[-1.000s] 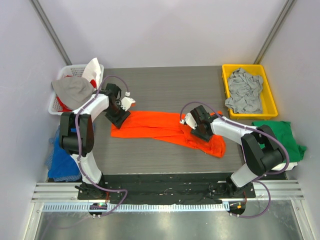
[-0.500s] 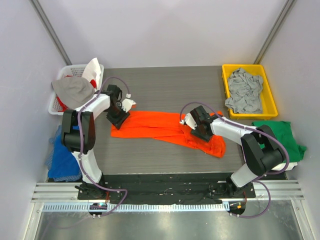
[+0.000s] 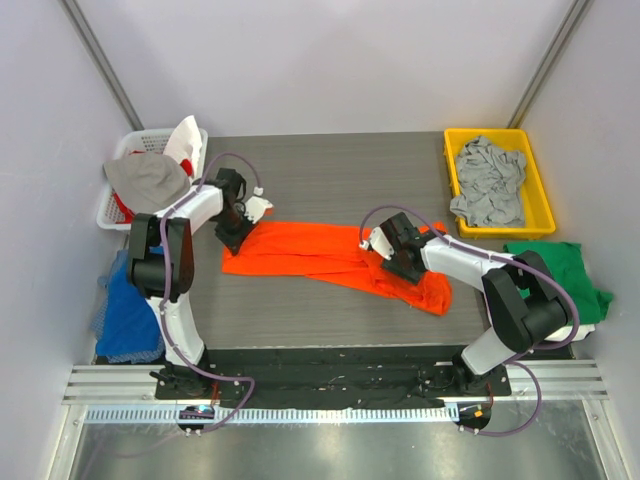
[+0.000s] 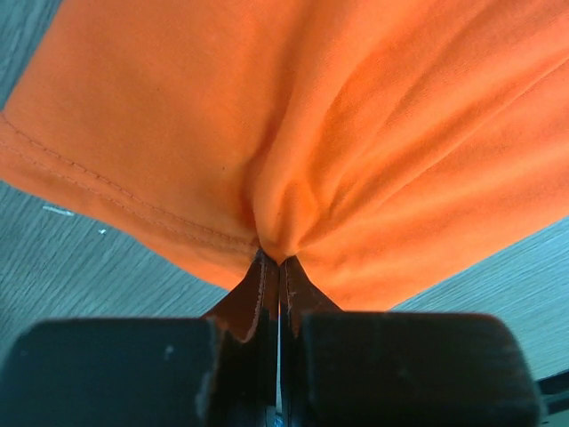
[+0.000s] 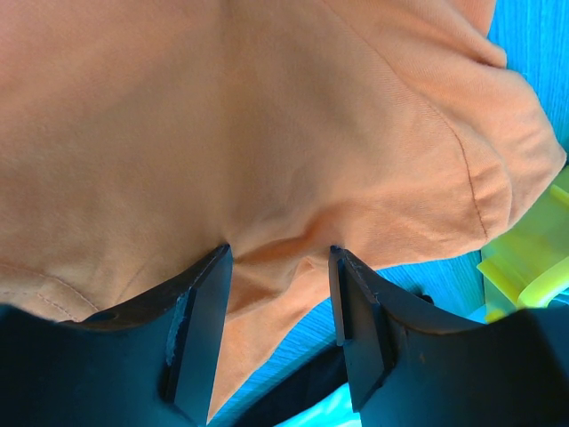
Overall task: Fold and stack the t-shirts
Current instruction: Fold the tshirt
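Left wrist, left hand point(image 4: 278, 313) pinching orange t-shirt point(image 4: 356, 133)

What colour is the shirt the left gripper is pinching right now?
The shirt in the left gripper is plain bright orange; clearest in the left wrist view.

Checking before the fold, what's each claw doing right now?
Left claw: closed, pinching the orange t-shirt.
Right claw: open, tips resting on that shirt.
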Tool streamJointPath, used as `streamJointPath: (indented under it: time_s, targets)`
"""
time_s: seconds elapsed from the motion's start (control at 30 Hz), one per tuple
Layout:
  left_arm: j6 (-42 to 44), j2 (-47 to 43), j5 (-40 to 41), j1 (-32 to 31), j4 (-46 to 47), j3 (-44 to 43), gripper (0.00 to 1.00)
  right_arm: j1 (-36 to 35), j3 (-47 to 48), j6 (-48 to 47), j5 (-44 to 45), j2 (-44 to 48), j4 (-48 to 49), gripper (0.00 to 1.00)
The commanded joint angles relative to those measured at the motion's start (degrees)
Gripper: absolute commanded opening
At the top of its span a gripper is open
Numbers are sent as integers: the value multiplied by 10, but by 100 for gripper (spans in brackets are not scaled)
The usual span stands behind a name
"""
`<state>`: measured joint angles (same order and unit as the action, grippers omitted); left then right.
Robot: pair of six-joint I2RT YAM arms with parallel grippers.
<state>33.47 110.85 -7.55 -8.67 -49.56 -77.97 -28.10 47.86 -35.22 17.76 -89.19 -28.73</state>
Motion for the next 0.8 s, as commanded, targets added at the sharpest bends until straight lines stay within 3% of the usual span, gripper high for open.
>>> streamJointPath:
  time_s: [0.0, 0.77]
  targets:
    - [0, -4, -6, -1, -5, -27, 0, 0, -8, -1, 9, 10, -3, 56]
    - [-5, -16, 21, 0, -45, -156, 0, 0, -24, 0, 14, -12, 17, 56]
